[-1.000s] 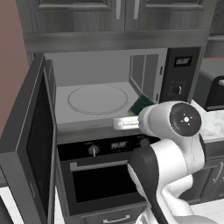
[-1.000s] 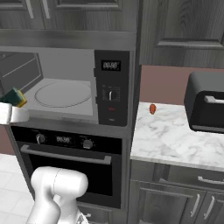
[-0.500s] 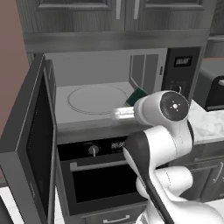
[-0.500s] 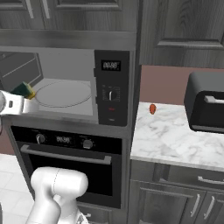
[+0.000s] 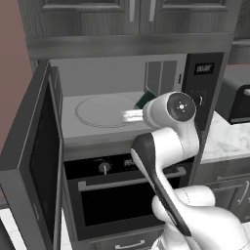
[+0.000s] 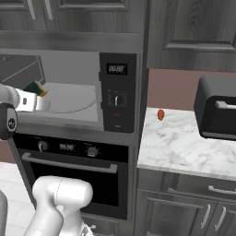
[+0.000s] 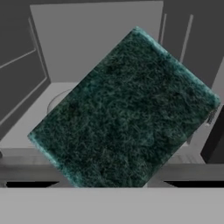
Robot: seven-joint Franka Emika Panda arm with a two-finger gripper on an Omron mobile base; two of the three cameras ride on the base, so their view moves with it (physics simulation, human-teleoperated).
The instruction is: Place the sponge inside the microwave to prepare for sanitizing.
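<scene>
1. One sponge [image 7: 124,111] was in play, its dark green scouring face turned toward the hand camera and tilted; from the right base view its yellow body [image 6: 36,87] showed at the arm's tip.
2. One gripper [image 6: 33,97] was clamped on the sponge, holding it above the floor of the cavity at the front of the opening, near the right-hand side as the left base view showed it [image 5: 144,100].
3. One microwave [image 5: 117,73] stood with its door [image 5: 34,161] swung wide to the left, and the light grey interior was exposed.
4. One round glass turntable [image 5: 105,110] lay on the microwave floor, apart from the sponge.
5. One control panel [image 6: 118,92] sat at the microwave's right, with one display and one knob.
6. One black oven [image 6: 69,173] sat below, with one long silver bar handle and two knobs.
7. One marble counter [image 6: 184,145] lay to the right, bearing one small red-orange item [image 6: 160,114] and one dark toaster [image 6: 216,113].
8. Two upper cabinet doors [image 5: 132,10] met above the microwave in the left base view.
</scene>
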